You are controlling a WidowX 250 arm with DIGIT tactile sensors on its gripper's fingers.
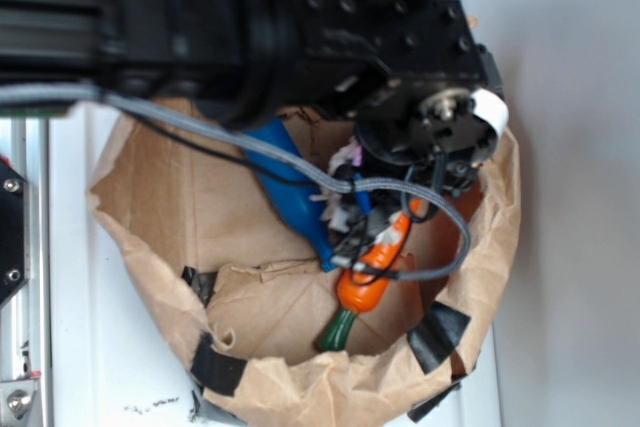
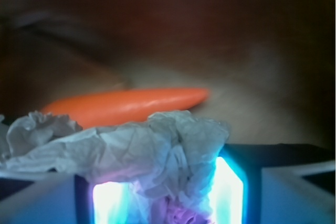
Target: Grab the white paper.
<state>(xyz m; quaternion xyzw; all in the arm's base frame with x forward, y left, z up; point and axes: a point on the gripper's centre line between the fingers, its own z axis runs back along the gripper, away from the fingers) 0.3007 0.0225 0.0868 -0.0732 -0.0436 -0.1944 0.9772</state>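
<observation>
The white paper [image 2: 157, 145], a crumpled wad with grey creases, fills the gap between my gripper's [image 2: 165, 182] two glowing pads in the wrist view, and they are shut on it. Part of the wad spills out to the left over one finger. From the exterior view, a small pale bit of the paper [image 1: 346, 158] shows under the black wrist, and my gripper [image 1: 350, 209] reaches down into the bag, its fingertips mostly hidden by cables.
An orange toy carrot [image 1: 365, 282] with a green stem lies just beyond the paper, also orange carrot [image 2: 126, 106]. A blue bottle [image 1: 290, 187] leans to the left of it. All sit inside a brown paper bag lining [image 1: 170, 197] patched with black tape [image 1: 437, 335].
</observation>
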